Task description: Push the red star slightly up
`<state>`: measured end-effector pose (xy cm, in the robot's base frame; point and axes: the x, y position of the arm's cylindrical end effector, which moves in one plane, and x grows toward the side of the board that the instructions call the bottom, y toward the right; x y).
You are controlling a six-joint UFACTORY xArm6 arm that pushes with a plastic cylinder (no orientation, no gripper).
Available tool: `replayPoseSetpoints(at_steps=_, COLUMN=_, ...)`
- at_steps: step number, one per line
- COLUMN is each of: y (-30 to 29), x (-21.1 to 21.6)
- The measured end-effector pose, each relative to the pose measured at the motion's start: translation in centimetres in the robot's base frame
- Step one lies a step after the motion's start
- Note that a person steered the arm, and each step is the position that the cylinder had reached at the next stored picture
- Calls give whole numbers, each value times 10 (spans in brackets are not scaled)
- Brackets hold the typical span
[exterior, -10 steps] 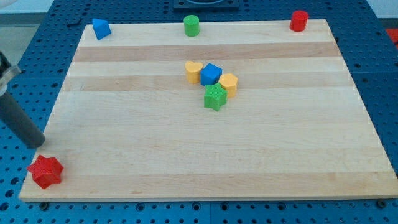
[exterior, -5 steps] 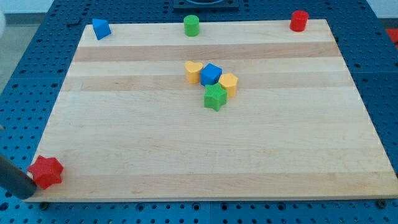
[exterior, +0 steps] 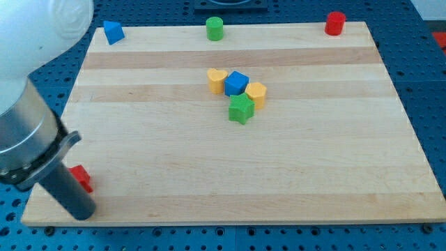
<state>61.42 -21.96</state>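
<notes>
Where the rod comes down near the board's bottom-left corner, my tip (exterior: 80, 211) sits on the wood, just below and slightly right of the red star (exterior: 82, 178). The rod's shaft runs up and to the view's left across the star, so only its right part shows; whether the tip touches the star cannot be told. The rod has no jaws, so there is nothing to open or close, and it holds nothing.

Key relation: the red star lies toward the view's top from the tip, almost straight above it. Judgement: a short stroke toward the view's top should carry the star the right way; the board's left edge (exterior: 64, 111) is near, so drift to the left is the risk.

Well apart, mid-board: a yellow heart (exterior: 217, 80), a blue cube (exterior: 236, 83), a second yellow block (exterior: 256, 93) and a green star (exterior: 241, 109), clustered. Along the top edge: a blue block (exterior: 113, 32), a green cylinder (exterior: 214, 28), a red cylinder (exterior: 335, 23).
</notes>
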Motion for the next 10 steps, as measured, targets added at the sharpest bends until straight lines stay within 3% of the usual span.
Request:
replayPoseSetpoints(at_steps=2, y=-61, x=-13)
replayPoseSetpoints(at_steps=3, y=-61, x=-31)
replayPoseSetpoints(at_steps=8, y=59, x=-41)
replayPoseSetpoints(at_steps=10, y=73, x=-26)
